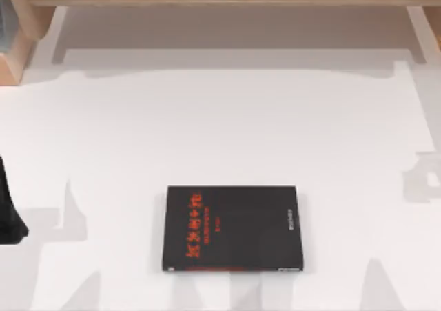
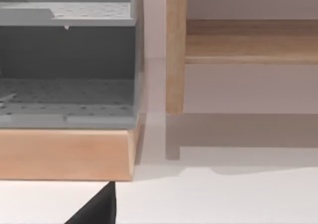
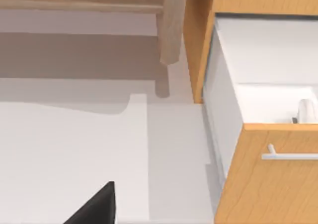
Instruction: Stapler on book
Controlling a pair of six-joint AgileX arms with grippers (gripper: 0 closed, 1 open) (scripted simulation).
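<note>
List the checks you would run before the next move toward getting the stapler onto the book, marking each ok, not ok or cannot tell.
1. Book flat on table: ok.
2. Book's cover free for a load: ok.
3. Drawer open: ok.
4. Stapler found: cannot tell; a pale object lies in the drawer.
5. Left arm parked at table's left edge: ok.

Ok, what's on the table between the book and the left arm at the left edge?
Nothing: in the top view the table between the left arm and the book is bare, crossed only by shadows.
</note>
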